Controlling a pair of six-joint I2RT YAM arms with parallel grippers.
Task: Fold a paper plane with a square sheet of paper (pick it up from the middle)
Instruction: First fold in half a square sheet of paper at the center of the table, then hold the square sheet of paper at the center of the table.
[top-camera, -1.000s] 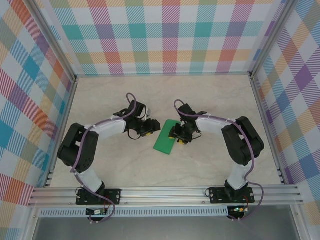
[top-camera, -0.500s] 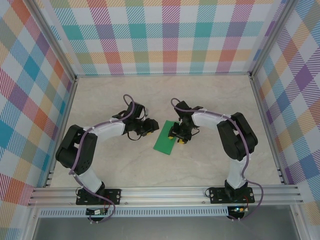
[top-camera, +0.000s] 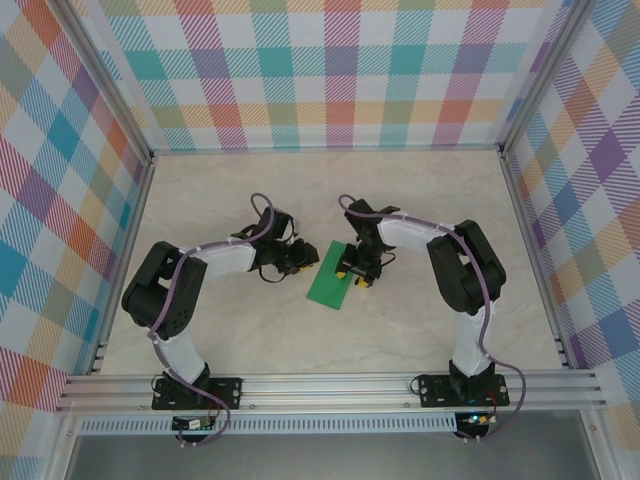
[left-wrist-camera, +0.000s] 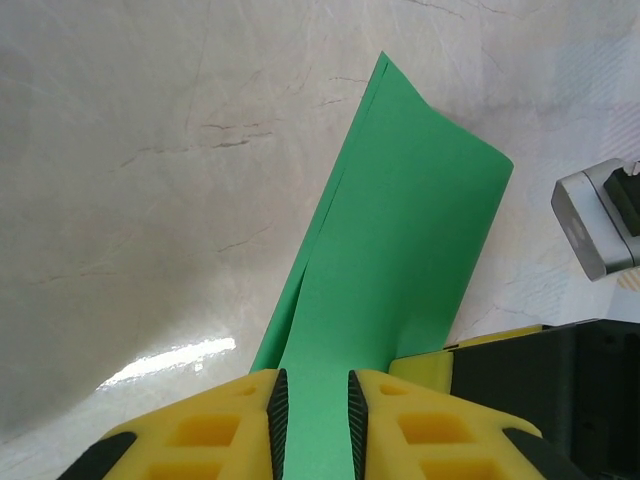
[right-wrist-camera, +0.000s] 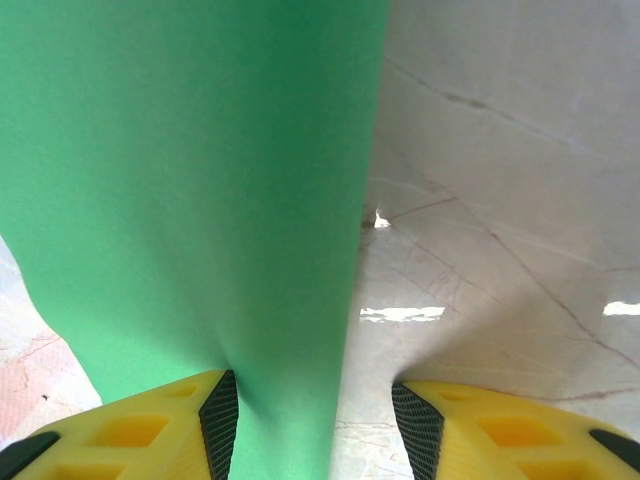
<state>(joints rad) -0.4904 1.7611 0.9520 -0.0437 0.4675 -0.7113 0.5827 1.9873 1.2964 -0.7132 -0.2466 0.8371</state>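
1. Square sheet of paper (top-camera: 328, 285): bright green, folded over on itself into a narrow oblong. It lies on the pale marbled bench (top-camera: 430, 200) between the two arms, near the bench's middle.
2. At the left, the left arm (top-camera: 215, 258) bends in from its base and reaches rightward. Its left pincer (top-camera: 306, 262) is at the sheet's left long edge.
3. From the left wrist, the left pincer (left-wrist-camera: 315, 390) has its black pads (left-wrist-camera: 278, 420) set to a narrow gap. The square sheet of paper (left-wrist-camera: 400, 250) runs up out of that gap, its layers parting a little along the left edge. Whether the pads press it I cannot tell.
4. In the middle, the sheet lies slanted, its far end leaning right and its near end left.
5. At the right, the right arm (top-camera: 420, 235) curls in, and its right pincer (top-camera: 350, 277) sits over the sheet's right edge.
6. From the right wrist, the right pincer (right-wrist-camera: 318, 400) is about half open. The square sheet of paper (right-wrist-camera: 190, 180) meets the left-hand pad (right-wrist-camera: 220, 420) with a small dimple there. The other pad (right-wrist-camera: 415, 430) stands apart from it, over bare bench (right-wrist-camera: 500, 200).
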